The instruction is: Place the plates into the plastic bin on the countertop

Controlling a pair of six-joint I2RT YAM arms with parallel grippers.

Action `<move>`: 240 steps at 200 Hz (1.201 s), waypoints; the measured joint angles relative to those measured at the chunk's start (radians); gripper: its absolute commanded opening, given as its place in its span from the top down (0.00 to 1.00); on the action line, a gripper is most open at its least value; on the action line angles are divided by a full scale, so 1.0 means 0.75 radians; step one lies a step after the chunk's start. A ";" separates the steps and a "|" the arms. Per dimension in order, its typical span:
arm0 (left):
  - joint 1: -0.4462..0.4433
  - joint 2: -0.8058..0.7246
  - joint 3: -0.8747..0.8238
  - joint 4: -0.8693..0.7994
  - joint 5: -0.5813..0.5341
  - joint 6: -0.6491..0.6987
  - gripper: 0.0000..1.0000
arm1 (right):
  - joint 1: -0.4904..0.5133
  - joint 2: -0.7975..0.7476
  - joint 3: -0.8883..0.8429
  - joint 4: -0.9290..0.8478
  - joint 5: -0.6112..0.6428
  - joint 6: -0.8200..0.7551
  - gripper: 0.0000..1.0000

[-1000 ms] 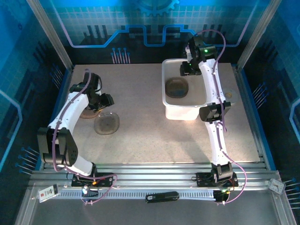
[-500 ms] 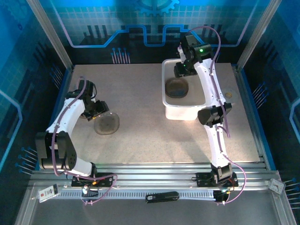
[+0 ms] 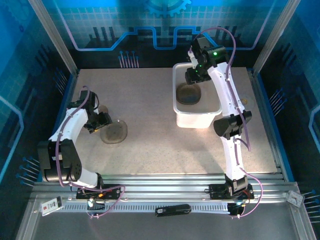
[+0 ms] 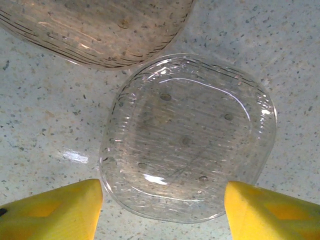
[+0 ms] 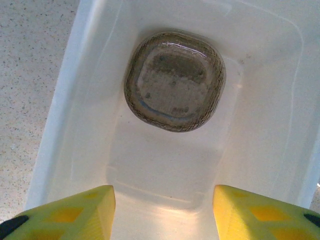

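Rim first: my left claw (image 4: 162,206), spread wide, hovers at the clear plate (image 4: 187,137), desk's (image 4: 295,60) eight o'clock; I should dip and pinch one edge; right claw (image 5: 164,205) gapes over the bin (image 5: 65,100).

- A black bar-shaped device (image 3: 172,210) lies on my slotted metal rail (image 3: 135,204), bottom centre.
- A white tag (image 3: 50,206) sits at lower left.
- A small pale piece (image 3: 295,198) sits at lower right.
- My blue printed back panel (image 3: 150,30) spans the top.
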 measured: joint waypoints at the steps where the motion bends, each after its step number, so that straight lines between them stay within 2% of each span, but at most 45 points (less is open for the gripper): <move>1: 0.001 0.001 -0.001 0.001 -0.001 0.002 0.34 | 0.001 -0.003 -0.006 0.002 0.001 -0.001 0.45; 25: 0.012 0.031 -0.005 0.019 -0.006 0.042 0.35 | 0.014 -0.099 -0.205 0.085 0.009 -0.023 0.44; 53: 0.028 0.094 -0.017 0.047 -0.018 0.077 0.35 | 0.015 -0.421 -0.853 0.379 0.001 -0.039 0.41; 81: 0.042 0.142 -0.039 0.066 -0.030 0.106 0.38 | 0.012 -0.620 -1.174 0.549 -0.014 -0.028 0.41; 121: 0.043 0.219 -0.048 0.107 -0.037 0.141 0.40 | -0.003 -0.721 -1.301 0.711 -0.043 -0.013 0.41; 166: 0.043 0.302 -0.066 0.157 -0.037 0.174 0.50 | -0.010 -0.750 -1.407 0.804 -0.072 -0.003 0.41; 240: 0.027 0.346 -0.072 0.178 -0.026 0.214 0.78 | -0.047 -0.840 -1.534 0.883 -0.088 0.017 0.41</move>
